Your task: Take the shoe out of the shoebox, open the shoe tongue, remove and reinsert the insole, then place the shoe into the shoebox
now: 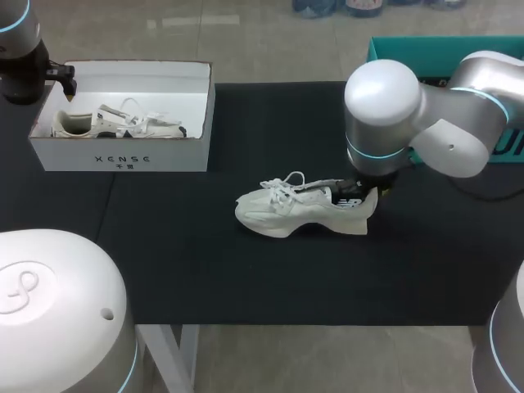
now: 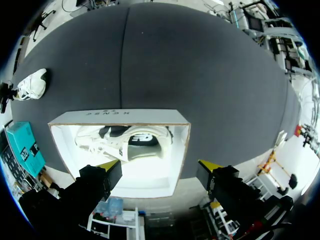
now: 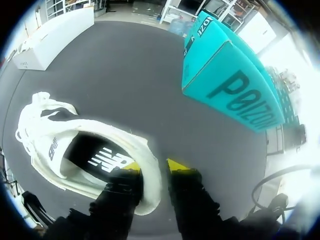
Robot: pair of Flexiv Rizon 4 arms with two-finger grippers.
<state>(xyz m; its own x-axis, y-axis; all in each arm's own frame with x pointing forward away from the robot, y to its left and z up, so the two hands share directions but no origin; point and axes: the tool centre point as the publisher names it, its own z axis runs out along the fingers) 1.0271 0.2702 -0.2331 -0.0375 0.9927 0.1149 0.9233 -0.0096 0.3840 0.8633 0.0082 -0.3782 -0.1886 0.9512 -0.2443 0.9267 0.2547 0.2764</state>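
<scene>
The right tool (image 3: 154, 165), one yellow tip inside and one outside, straddled the heel of the white lace-up sneaker (image 3: 85, 150) on the dark bench (image 3: 110, 65), near a teal cardboard box (image 3: 225, 85).

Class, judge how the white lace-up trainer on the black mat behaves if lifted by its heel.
The white lace-up trainer probably tips toe-down, since the right gripper would pinch only its heel. Loose laces likely dangle. The chunky sole should keep it stiff.

A white shoe (image 1: 299, 209) stands upright mid-table, toe pointing left. The open white shoebox (image 1: 65, 155), far left, holds a second shoe (image 1: 123, 123).
</scene>
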